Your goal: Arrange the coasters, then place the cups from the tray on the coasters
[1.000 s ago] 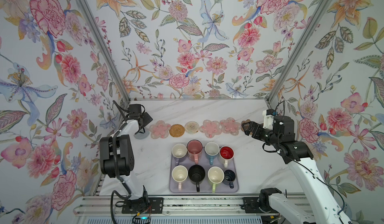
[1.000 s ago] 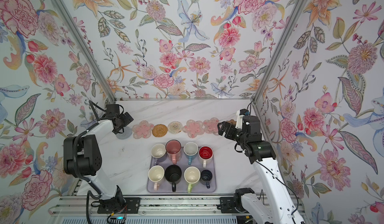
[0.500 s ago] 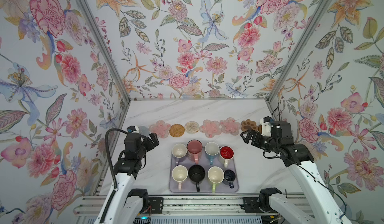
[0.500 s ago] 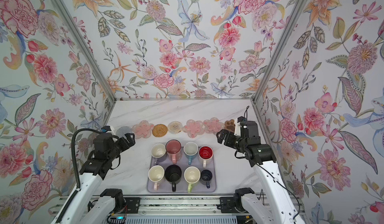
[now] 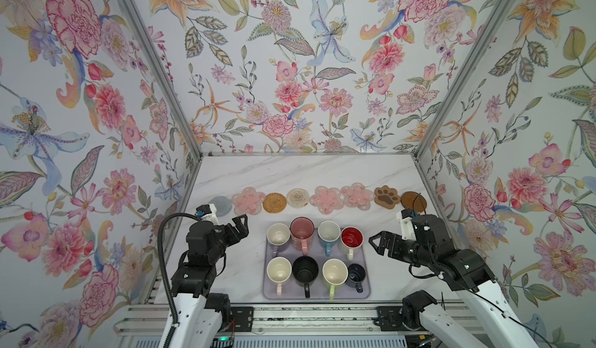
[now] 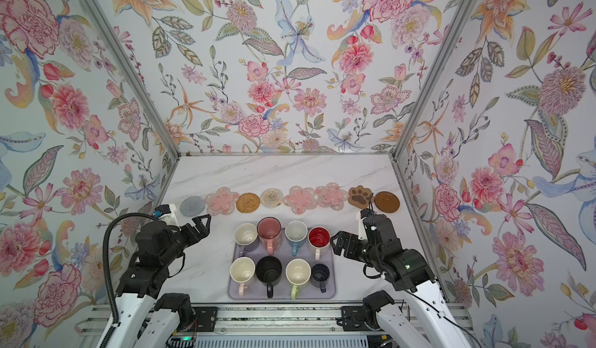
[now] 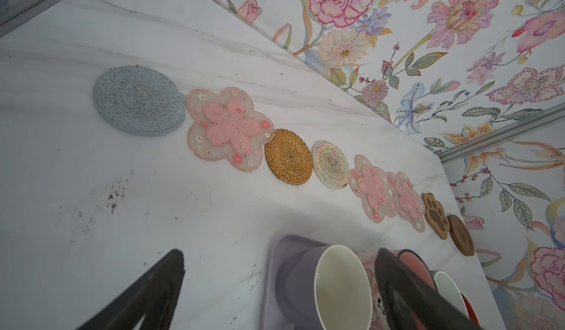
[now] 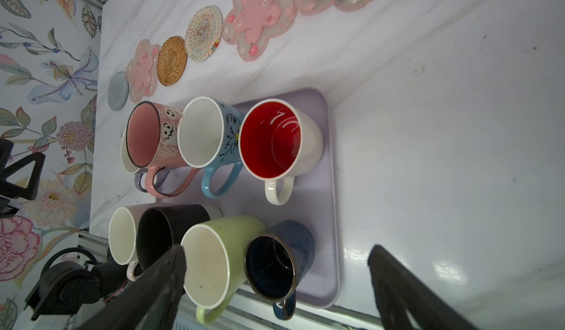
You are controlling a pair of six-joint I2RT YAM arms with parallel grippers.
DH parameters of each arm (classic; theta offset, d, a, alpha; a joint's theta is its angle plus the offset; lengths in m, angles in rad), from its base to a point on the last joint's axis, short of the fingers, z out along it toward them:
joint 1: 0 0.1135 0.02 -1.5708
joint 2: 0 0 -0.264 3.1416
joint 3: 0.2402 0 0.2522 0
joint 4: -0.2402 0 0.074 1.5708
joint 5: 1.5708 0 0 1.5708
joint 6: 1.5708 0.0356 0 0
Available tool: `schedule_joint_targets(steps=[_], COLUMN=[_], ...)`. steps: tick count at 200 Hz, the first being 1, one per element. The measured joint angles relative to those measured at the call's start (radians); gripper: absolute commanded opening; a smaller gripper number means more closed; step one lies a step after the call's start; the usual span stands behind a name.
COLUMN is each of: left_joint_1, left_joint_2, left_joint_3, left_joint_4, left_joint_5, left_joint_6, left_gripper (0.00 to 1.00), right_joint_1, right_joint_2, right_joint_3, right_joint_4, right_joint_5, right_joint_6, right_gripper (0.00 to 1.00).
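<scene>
Eight flat coasters, pink flowers, woven rounds and brown shapes, line the marble worktop behind the pale lavender tray; arranging looks done. All eight handled mugs stand on the tray. Left tool and right tool flank it, both wide and empty.

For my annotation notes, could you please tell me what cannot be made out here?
- Right wrist view: lavender mug almost wholly behind the pink mug; cream-pink mug partly behind the black mug.
- Left wrist view: most of the tray cut off by the frame edge.
- In a top view: left arm covers the grey coaster's edge.
</scene>
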Motion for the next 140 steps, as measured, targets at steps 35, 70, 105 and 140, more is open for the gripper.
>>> schedule_joint_targets(steps=[35,70,105,140], left_joint_1=[0.0,0.0,0.0,0.0], left_joint_2=[-0.003,-0.025,-0.043,-0.069], left_joint_3=[0.019,0.019,0.019,0.019], left_joint_4=[-0.008,-0.008,-0.009,-0.008], left_joint_5=[0.0,-0.001,-0.002,-0.005], left_joint_6=[0.023,0.029,0.032,0.032], left_gripper=[0.99,0.99,0.99,0.99], right_joint_1=[0.209,0.435,0.684,0.865], right_joint_2=[-0.073,-0.11,-0.045,0.054], right_joint_3=[-0.064,-0.119,-0.163,-0.176], right_joint_4=[-0.027,-0.029,-0.018,0.025], right_joint_5=[0.08,0.196,0.335,0.434], right_joint_6=[0.117,0.256,0.386,0.49], right_gripper=[0.9,0.88,0.87,0.83])
